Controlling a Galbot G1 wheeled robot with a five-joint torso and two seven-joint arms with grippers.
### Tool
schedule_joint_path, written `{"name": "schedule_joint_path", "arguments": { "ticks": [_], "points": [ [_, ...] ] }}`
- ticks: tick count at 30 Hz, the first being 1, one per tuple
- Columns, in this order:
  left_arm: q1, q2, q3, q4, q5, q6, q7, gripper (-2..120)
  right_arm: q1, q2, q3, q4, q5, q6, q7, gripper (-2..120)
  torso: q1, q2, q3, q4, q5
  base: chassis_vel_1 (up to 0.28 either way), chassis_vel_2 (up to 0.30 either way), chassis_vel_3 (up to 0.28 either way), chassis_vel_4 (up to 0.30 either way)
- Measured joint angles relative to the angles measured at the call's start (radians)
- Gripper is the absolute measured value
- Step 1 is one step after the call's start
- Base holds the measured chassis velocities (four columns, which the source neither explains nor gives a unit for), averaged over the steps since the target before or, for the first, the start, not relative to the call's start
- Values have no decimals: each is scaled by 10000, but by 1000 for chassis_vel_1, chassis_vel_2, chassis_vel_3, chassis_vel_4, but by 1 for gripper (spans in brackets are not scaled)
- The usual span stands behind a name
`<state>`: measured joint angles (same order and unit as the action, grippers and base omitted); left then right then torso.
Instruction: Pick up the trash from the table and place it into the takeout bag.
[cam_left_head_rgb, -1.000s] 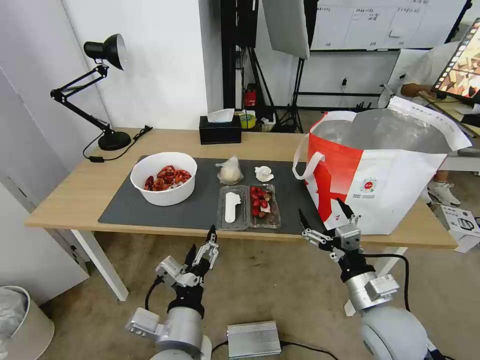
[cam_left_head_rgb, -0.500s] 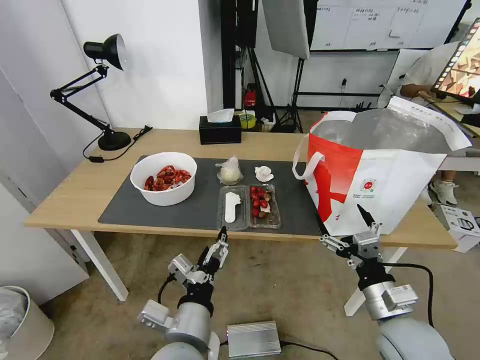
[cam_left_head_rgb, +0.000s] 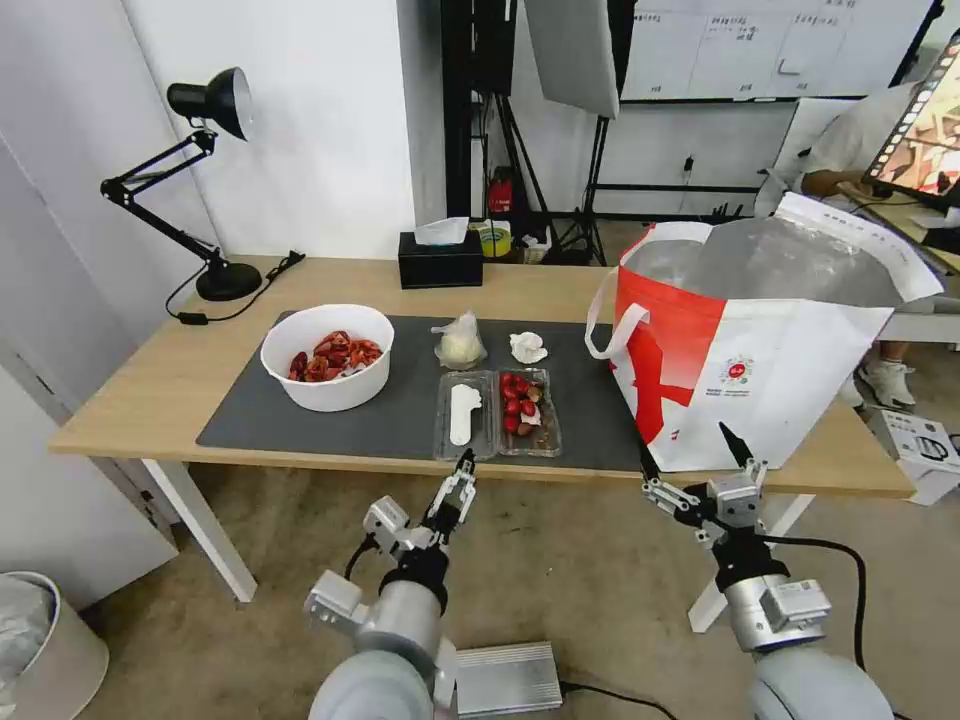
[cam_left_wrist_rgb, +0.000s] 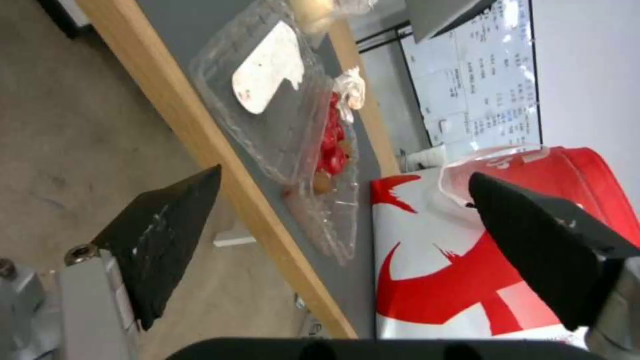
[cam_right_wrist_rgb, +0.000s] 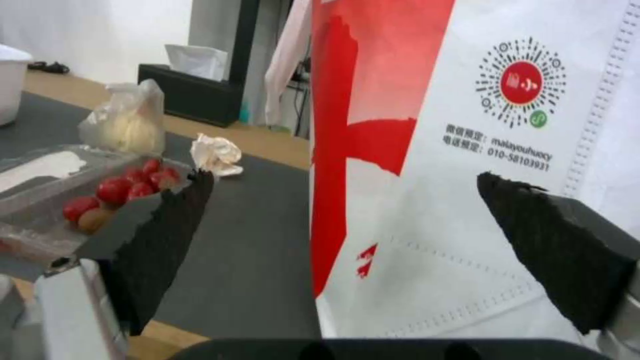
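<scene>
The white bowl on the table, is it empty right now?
No, the white bowl holds a pile of red shells as it sits on the grey mat.

The head view looks down over the table (cam_left_head_rgb: 150, 400); both low wrist views share its front edge.

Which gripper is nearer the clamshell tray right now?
Left. The left gripper hovers open just off the table edge right below the clamshell tray; the right gripper, also open, sits farther off in front of the takeout bag.
</scene>
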<state>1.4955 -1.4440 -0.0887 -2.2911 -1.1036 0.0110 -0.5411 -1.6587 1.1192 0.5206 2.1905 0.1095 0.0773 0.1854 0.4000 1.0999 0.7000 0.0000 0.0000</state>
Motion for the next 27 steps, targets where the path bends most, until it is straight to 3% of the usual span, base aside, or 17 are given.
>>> {"name": "schedule_joint_path", "arguments": {
  "ticks": [16, 27],
  "points": [
    [-1488, 199, 300, 658, -1087, 227, -990, 100, -218, 544, 57, 47, -354, -132, 32, 100, 0, 0, 0, 0, 0, 0, 0, 0, 0],
    [-2330, -172, 841, 1457, -1206, 227, -1267, 100, -233, 706, 160, -65, -376, -147, 95, 100, 0, 0, 0, 0, 1, 0, 0, 0, 0]
  ]
}}
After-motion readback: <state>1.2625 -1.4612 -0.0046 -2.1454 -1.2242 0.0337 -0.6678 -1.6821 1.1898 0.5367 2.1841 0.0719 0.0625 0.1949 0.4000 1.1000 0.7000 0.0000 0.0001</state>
